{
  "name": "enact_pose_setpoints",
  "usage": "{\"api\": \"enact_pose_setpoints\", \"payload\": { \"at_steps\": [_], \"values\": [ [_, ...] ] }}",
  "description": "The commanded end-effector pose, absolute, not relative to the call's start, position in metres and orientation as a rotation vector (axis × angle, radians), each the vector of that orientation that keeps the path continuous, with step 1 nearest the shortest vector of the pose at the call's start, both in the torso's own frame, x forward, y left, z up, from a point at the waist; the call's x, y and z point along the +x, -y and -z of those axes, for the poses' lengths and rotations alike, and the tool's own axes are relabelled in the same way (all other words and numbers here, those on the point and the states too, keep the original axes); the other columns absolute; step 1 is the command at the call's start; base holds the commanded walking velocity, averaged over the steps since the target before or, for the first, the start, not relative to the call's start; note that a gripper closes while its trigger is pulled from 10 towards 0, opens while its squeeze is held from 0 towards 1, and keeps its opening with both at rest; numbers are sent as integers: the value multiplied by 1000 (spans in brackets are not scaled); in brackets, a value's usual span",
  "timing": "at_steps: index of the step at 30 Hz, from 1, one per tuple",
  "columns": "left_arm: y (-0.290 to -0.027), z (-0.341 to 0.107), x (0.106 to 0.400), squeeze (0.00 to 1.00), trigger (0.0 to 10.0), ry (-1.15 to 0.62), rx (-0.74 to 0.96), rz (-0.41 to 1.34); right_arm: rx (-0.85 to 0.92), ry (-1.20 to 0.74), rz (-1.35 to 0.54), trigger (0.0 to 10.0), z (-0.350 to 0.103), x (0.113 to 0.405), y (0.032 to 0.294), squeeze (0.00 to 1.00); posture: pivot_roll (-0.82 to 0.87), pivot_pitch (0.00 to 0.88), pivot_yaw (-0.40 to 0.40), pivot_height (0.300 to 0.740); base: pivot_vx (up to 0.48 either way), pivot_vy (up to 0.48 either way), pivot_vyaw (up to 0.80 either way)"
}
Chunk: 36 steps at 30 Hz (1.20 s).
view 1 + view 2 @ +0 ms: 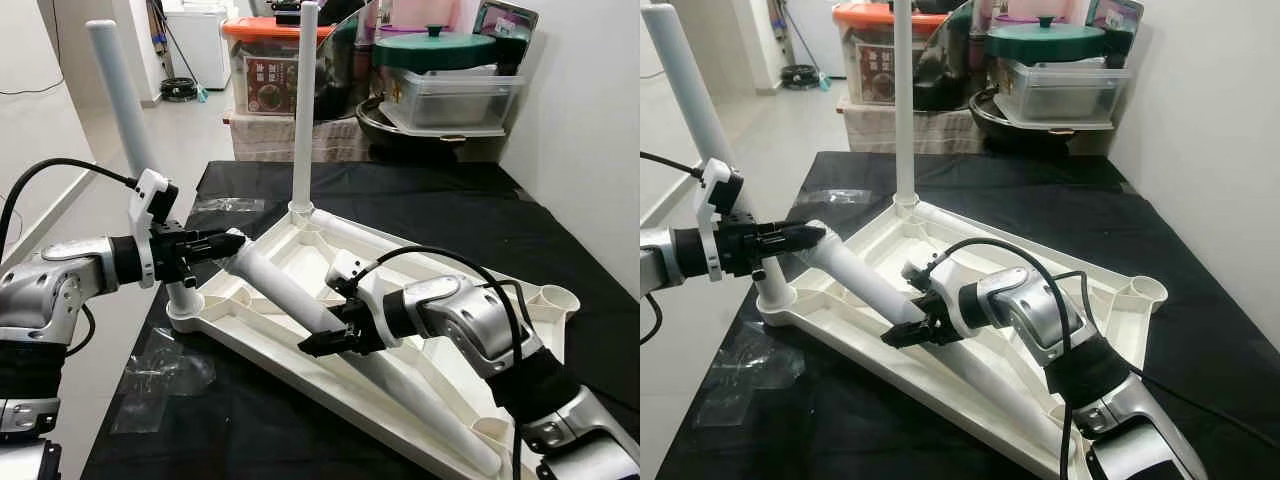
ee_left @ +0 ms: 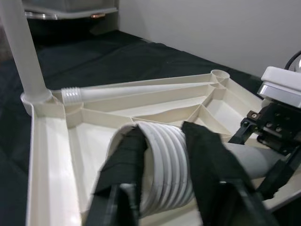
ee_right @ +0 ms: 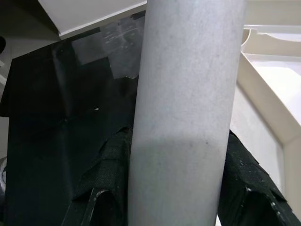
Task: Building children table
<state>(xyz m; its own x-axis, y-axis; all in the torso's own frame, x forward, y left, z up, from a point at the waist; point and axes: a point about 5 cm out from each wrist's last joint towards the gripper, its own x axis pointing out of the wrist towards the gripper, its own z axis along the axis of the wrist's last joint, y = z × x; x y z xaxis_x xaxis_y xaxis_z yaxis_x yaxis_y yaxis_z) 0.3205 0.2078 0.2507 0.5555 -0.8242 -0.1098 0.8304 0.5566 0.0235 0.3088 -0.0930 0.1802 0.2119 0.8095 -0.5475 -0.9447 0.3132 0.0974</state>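
Four table legs: two stood upright in corner sockets of the upturned tabletop (image 1: pixel 300 250), one lay along its rim. Fourth leg (image 1: pixel 285 290) was held by both: left gripper (image 1: pixel 228 243) clamped its threaded end, right gripper (image 1: pixel 330 338) closed round mid-shaft, above the tabletop.

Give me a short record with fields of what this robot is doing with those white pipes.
Work surface: black-covered table
Tabletop: white tabletop, underside up
Legs fitted: two upright legs in corner sockets
Loose leg: lying leg, its threaded end at a corner
Held leg: white leg, slanting over the tabletop
Left gripper: clamps the held leg's threaded end
Right gripper: clamps its shaft
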Motion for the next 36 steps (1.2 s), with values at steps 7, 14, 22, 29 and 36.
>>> {"api": "enact_pose_setpoints", "payload": {
  "at_steps": [7,14,22,29,36],
  "values": [
    [-201,-290,309,1000,10000,118,203,1086,-333,-581,-1216,0,-174,311,95,0,-22,0,-34,740,0,0,0],
    [-219,-323,314,1000,10000,187,311,1018,-341,-535,-1236,0,-179,312,92,0,-18,0,-37,740,0,0,0],
    [-228,-345,317,0,10000,257,362,923,-337,-470,-1223,0,-194,317,94,0,-17,0,-35,740,0,0,0],
    [-216,-349,308,0,10000,344,395,890,-304,-357,-1166,0,-231,330,94,0,-17,0,-38,740,0,0,0],
    [-205,-343,295,0,10000,461,436,776,-239,-252,-1022,0,-256,351,99,0,-8,0,-52,740,0,0,0]
  ]
}}
